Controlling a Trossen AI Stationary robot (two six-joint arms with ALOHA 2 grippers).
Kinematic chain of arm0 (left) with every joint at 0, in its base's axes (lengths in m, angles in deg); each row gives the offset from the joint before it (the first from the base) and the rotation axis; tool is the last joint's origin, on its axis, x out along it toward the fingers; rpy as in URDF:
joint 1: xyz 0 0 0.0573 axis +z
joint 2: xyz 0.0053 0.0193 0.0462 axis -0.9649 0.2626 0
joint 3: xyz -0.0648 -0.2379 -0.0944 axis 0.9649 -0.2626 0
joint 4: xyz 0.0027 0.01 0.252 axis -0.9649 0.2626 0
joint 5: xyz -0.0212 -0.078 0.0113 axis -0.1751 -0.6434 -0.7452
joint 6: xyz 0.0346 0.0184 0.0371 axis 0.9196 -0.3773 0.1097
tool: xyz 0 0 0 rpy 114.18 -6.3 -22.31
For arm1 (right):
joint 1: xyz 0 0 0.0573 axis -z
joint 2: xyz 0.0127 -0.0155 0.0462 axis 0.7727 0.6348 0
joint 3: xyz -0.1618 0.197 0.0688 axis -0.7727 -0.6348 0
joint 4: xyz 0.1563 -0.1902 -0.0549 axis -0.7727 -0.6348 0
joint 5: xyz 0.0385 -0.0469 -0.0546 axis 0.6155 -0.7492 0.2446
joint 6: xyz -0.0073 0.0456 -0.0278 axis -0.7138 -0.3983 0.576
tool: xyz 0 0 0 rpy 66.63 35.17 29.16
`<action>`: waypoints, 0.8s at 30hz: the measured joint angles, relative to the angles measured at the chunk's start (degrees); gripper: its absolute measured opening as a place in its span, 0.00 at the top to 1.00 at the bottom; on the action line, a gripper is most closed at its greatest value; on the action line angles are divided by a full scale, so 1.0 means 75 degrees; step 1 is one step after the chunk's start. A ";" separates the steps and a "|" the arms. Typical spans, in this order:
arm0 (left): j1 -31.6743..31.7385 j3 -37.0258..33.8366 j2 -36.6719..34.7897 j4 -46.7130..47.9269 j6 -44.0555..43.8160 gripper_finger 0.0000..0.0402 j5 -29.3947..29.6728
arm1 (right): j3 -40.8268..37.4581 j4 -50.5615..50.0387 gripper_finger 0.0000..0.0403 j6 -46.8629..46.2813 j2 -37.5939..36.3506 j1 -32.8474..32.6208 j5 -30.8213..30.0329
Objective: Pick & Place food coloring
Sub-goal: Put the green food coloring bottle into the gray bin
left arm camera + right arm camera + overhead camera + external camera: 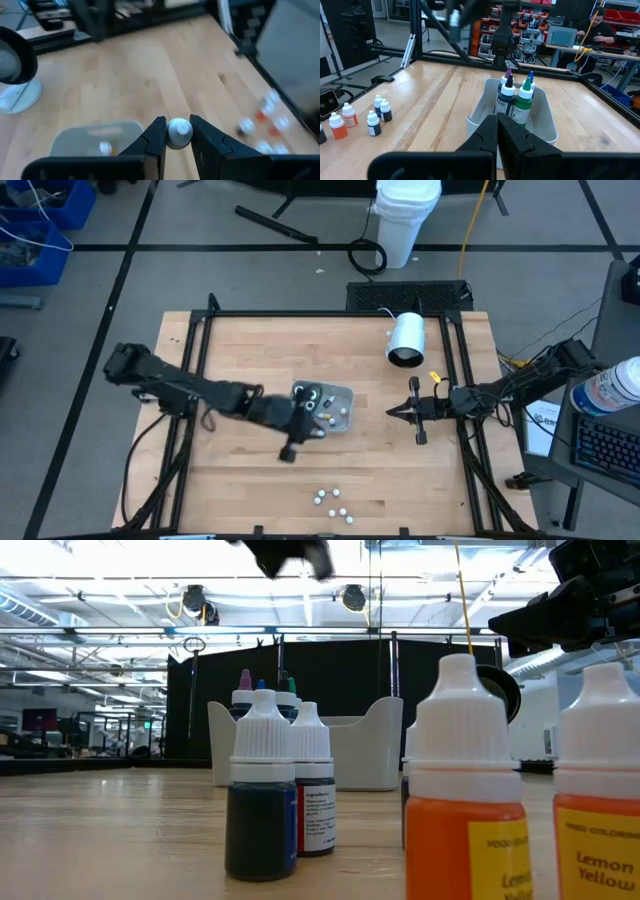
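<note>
The food coloring is a set of tiny bottles. Several stand upright in the grey tray [338, 394] [540, 117], with dark bodies and purple, blue, green and white tops [514, 97]. Several more white-capped ones stand on the table by its near edge [331, 504] [262, 127] [357, 119] [280, 795]. My left gripper [308, 412] [178, 136] hangs high over the tray's near-left side, shut on one bottle. My right gripper [392, 413] [498, 131] is shut and empty, level, just right of the tray and pointing at it. My left gripper pinches one small bottle between its two fingers at the white cap [179, 128], pointing at a slant, nearer level than straight down. The bottle's body is hidden beneath the cap. It is lifted clear, above the table beside the tray [92, 137].
A large white cylinder [406, 340] [12, 75] lies on its side at the table's far right. A black frame [330, 314] runs around the table's edges. Bare wood lies between the tray and the near group of bottles. A person sits in the room beyond [600, 27].
</note>
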 joint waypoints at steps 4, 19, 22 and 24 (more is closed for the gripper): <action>0.0664 0.0140 0.0729 -0.0261 -0.0129 0.82 -0.0616 | 0.0000 0.0003 1.00 0.0000 0.0000 0.0000 -0.0003; 0.1468 0.3707 0.3404 0.2590 0.0787 0.81 -0.0322 | 0.0000 0.0050 1.00 0.0207 0.0000 0.0000 -0.0003; 0.1588 0.3301 0.3431 0.2456 0.0608 0.81 -0.0141 | 0.0000 0.0013 1.00 0.0204 0.0000 0.0000 0.0022; 0.1656 0.2975 0.3431 0.2084 0.0425 0.81 0.0031 | -0.0001 -0.0006 1.00 0.0204 0.0000 -0.0002 0.0026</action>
